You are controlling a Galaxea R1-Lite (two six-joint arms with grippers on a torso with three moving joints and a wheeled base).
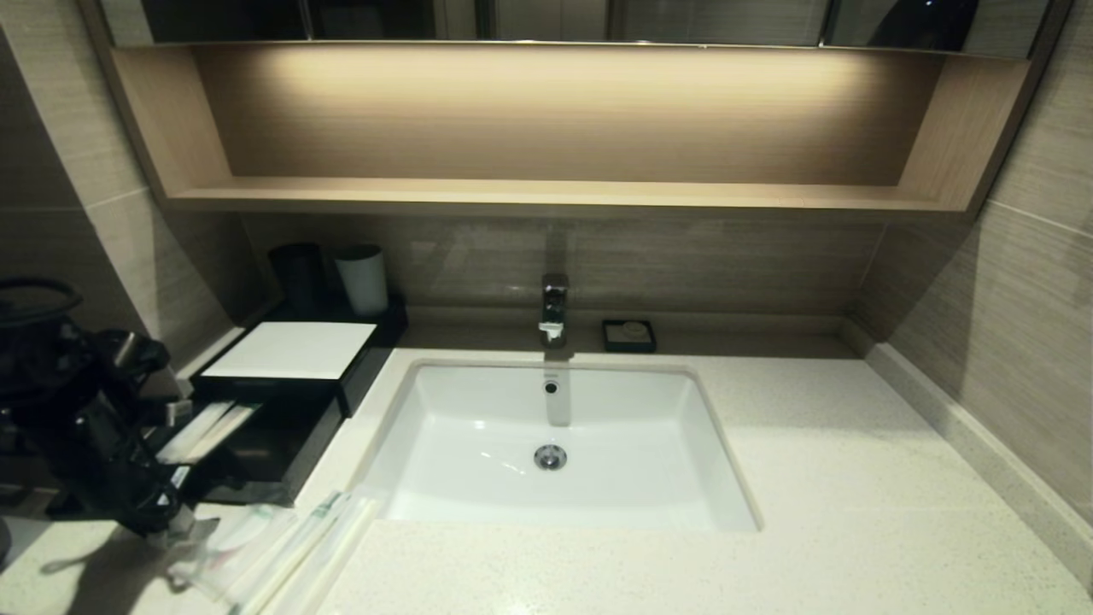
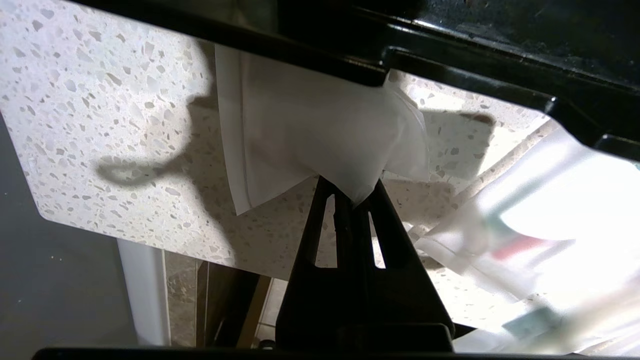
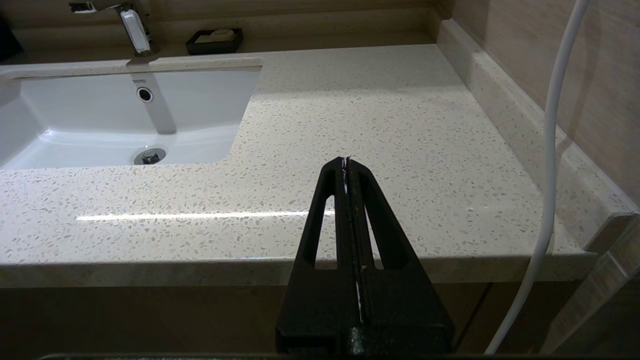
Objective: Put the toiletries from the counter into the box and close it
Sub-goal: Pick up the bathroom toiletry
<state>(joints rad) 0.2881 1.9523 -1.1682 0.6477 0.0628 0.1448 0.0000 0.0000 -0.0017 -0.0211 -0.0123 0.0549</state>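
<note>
A: Head view — where's the left claw (image 1: 184, 525) rn?

B: Low at the table (image 1: 811, 478) front-left corner, just before the black box (image 1: 282, 427). Left wrist view: claw clamped on a white sachet (image 2: 320, 135) by its corner, so the packet hangs free and prob clears the box rim.

A: Box state?

B: Open, white lid (image 1: 290, 350) slid back; some long packets already inside. More wrapped toiletries (image 1: 273, 547) lie on the table beside the sink (image 1: 555, 444), near the claw.

A: Right arm?

B: Parked off the table edge, right claw (image 3: 348, 165) pressed together, empty. Likely out of the way since all items sit left.
</note>
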